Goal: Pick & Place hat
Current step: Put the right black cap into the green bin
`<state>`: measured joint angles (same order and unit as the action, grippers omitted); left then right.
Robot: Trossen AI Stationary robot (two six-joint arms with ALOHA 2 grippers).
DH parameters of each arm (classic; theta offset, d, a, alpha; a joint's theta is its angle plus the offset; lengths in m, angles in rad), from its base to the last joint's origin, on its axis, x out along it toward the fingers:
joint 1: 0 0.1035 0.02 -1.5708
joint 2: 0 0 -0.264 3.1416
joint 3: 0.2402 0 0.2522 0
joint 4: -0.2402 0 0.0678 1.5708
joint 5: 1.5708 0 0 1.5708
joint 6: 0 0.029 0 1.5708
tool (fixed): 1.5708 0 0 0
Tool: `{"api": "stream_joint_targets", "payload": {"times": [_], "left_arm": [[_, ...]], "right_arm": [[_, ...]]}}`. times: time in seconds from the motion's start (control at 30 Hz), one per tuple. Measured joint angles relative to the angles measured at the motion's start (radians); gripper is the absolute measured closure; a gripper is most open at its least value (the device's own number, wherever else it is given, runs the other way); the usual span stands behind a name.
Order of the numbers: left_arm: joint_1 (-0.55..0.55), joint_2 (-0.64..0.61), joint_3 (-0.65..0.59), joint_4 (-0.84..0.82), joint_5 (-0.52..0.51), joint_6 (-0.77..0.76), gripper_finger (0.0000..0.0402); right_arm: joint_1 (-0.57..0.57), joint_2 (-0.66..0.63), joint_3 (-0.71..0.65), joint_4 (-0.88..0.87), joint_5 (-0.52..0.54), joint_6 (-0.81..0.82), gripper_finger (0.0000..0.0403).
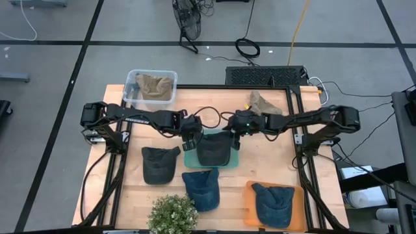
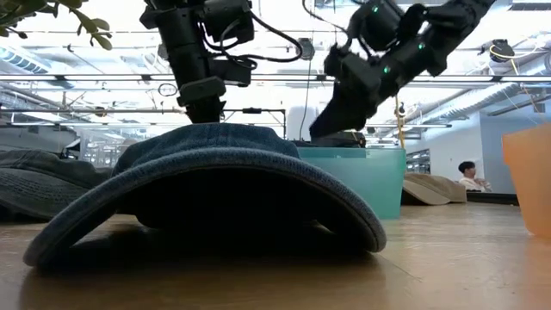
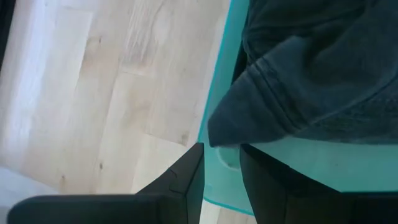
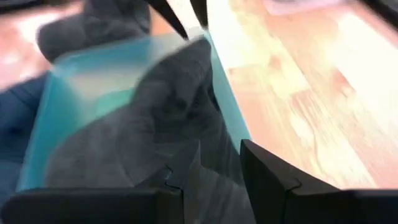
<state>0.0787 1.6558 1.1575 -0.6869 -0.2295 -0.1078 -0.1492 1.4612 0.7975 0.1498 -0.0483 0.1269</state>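
A teal tray stands at the table's middle with a dark grey hat lying in it. One edge of the hat drapes over the tray's wall. My left gripper is part open over the tray's far left corner. My right gripper is shut on the hat's cloth at the tray's right side. In the low view a blue denim hat in front hides the left gripper's tips, while the right gripper reaches the tray's top rim. My left gripper holds its fingers apart above the tray's corner. It comes from above, slanting steeply down. My right gripper pinches the hat's cloth. It slants down from the table's right. Whether the tray is clear of the table I cannot tell.
A dark hat lies left of the tray, the denim hat in front of it. An orange tray holds a blue hat at near right. A clear bin, a tan hat and a plant stand around.
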Motion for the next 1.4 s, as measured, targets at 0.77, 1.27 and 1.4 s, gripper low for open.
{"api": "stream_joint_targets", "payload": {"times": [0.77, 1.27, 1.4], "left_arm": [[0.014, 0.055, -0.045, 0.182, 0.067, 0.077, 0.0289], [0.048, 0.048, -0.05, 0.149, 0.063, 0.086, 0.0289], [0.048, 0.01, -0.04, 0.124, 0.062, 0.087, 0.0289]], "right_arm": [[0.066, -0.035, 0.002, 0.002, -0.001, -0.034, 0.0298], [0.052, -0.035, -0.097, 0.085, -0.002, -0.031, 0.0298], [0.026, -0.035, -0.125, 0.083, 0.005, -0.019, 0.0298]]}}
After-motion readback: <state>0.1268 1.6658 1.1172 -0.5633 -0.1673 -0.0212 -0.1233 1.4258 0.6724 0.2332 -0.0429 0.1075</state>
